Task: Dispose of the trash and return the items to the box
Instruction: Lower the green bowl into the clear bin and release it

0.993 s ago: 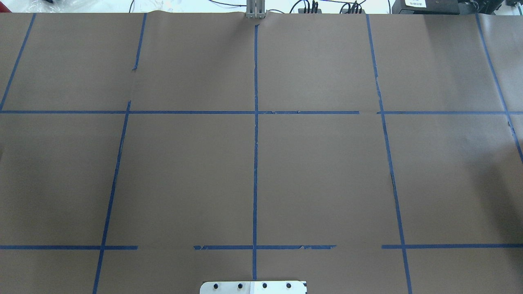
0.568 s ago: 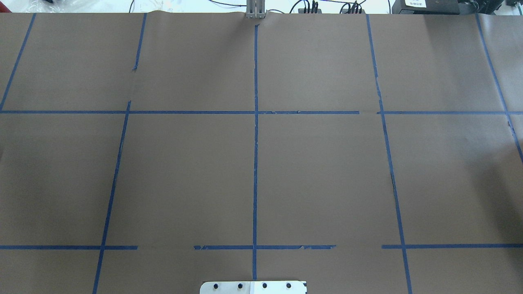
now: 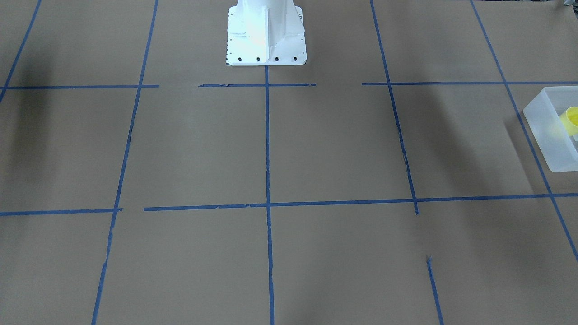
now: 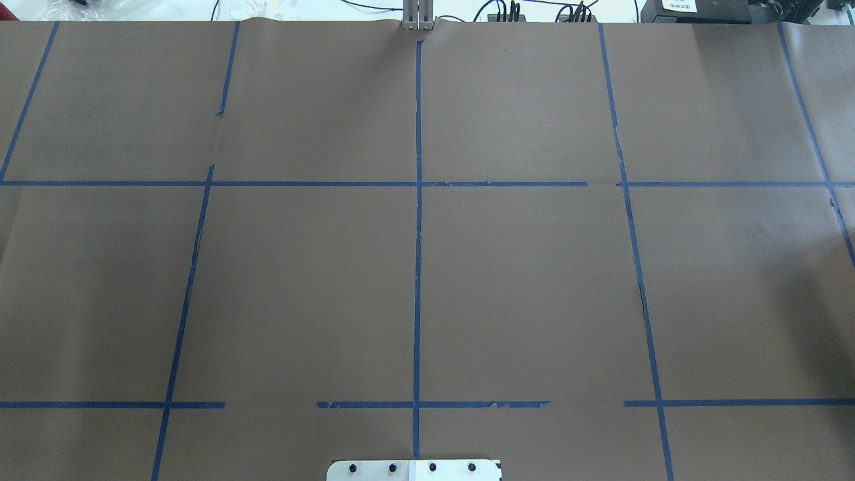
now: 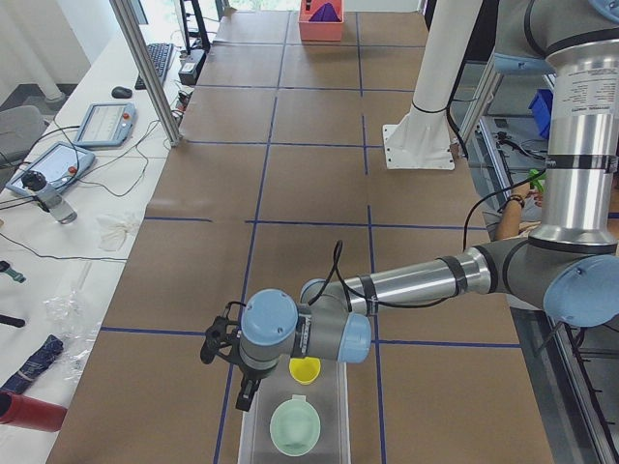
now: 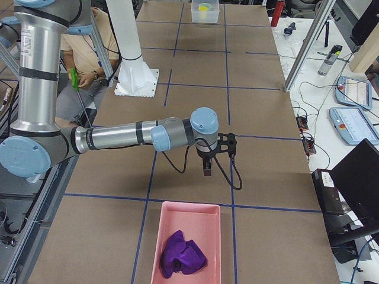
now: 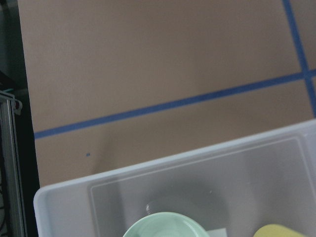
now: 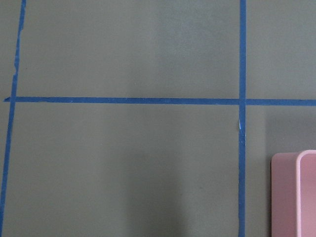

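Note:
The translucent white box [image 5: 334,425] stands at the table's end on my left. It holds the mint-green bowl [image 5: 295,426] and the yellow cup [image 5: 305,369]. The left wrist view shows the box's rim [image 7: 148,168], the bowl [image 7: 163,224] and the cup [image 7: 279,231]. The box [image 3: 548,131] and the cup [image 3: 571,119] also show at the front-facing view's right edge. My left gripper [image 5: 246,394] hangs over the box's near edge; I cannot tell whether it is open or shut. My right gripper [image 6: 207,170] hangs above bare table short of a pink tray; I cannot tell its state either.
The pink tray [image 6: 155,248] at the table's right end holds a crumpled purple item [image 6: 185,254]; its corner shows in the right wrist view [image 8: 291,192]. The white robot base [image 3: 266,36] stands at the table's middle edge. A person [image 6: 89,47] sits behind it.

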